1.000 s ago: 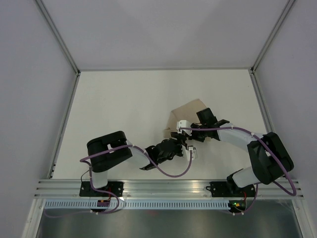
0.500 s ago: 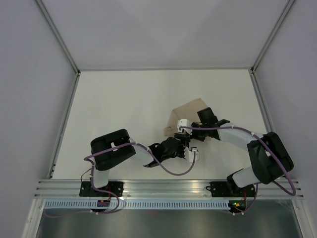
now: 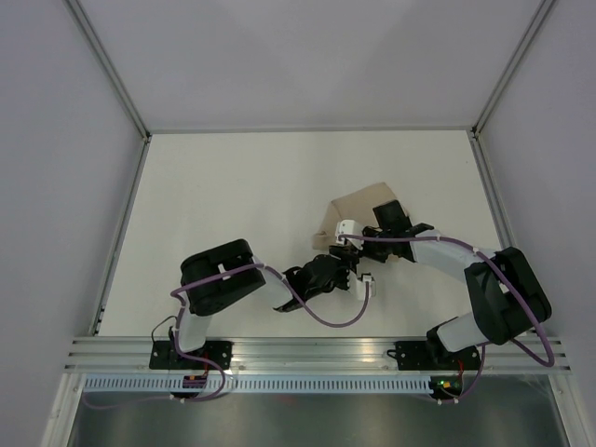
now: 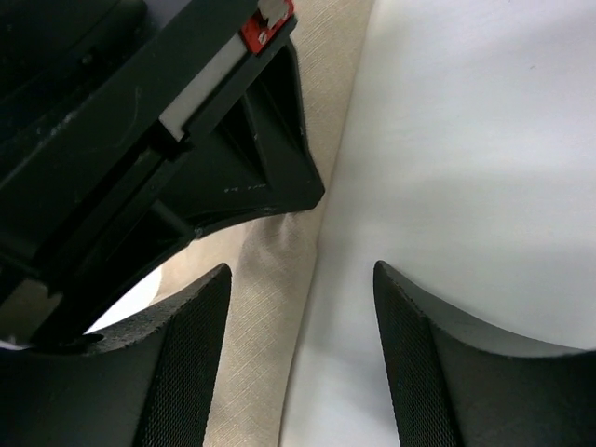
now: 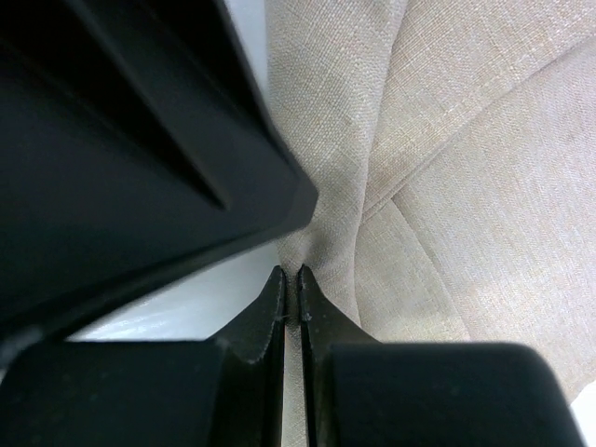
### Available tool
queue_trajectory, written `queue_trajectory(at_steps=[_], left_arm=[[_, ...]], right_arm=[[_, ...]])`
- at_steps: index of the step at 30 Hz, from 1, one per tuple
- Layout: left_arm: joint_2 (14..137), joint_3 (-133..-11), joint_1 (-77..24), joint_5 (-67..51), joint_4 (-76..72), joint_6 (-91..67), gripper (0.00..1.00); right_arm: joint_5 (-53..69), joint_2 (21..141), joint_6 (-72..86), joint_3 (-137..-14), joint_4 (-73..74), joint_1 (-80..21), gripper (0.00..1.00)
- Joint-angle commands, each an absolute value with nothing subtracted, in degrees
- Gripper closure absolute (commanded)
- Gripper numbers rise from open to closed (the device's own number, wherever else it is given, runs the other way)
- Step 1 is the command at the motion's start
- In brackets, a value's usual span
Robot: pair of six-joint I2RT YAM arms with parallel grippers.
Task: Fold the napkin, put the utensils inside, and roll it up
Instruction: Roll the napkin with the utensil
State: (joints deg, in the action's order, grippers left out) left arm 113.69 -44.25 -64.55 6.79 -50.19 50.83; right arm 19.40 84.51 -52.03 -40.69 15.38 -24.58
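The table (image 3: pixel 233 205) is being covered right of its middle by the napkin (image 3: pixel 365 200), which is partly being hidden under the two wrists meeting over its near-left edge. In the right wrist view the cloth is being shown in overlapping layers, with creases running towards one point. No tidy fold is yet being shown.

The right gripper (image 5: pixel 289 279) is being kept all but closed, and a thin ridge of napkin is seemingly being pinched between its tips. The left gripper (image 4: pixel 303 279) is being held wide apart with nothing in it, straddling the napkin's edge just beside the right gripper's black body.

The utensils are not being shown in any view.

The task is being judged as early. The fold is only being worked on, while placing the utensils and rolling the napkin are both being left undone.
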Motion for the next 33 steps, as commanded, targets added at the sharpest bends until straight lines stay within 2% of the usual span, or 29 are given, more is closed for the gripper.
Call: queue_trajectory(at_steps=[1, 4, 7, 11, 16, 33], left_arm=[[114.6, -42.0, -62.1, 11.8, -62.4, 55.1, 0.31], [111.8, -36.8, -62.2, 12.4, -73.8, 55.6, 0.27], [109.0, -34.4, -62.1, 12.0, -74.4, 53.6, 0.25], [108.1, -33.7, -62.4, 8.9, -69.9, 52.5, 0.24], [110.1, -34.3, -62.8, 7.2, -71.0, 54.7, 0.24], [108.6, -38.9, -63.5, -4.3, -51.9, 52.2, 0.22]], right_arm=[[22.1, 86.6, -52.9, -39.8, 22.1, -26.2, 0.98], [22.2, 86.4, -52.9, -39.8, 22.4, -26.2, 0.98], [22.3, 86.4, -53.1, -39.7, 22.5, -26.2, 0.98], [23.1, 86.7, -53.3, -40.3, 22.9, -26.2, 0.98], [24.3, 85.8, -54.8, -40.7, 24.8, -26.2, 0.98], [27.7, 80.1, -57.7, -39.0, 28.6, -26.3, 0.98]])
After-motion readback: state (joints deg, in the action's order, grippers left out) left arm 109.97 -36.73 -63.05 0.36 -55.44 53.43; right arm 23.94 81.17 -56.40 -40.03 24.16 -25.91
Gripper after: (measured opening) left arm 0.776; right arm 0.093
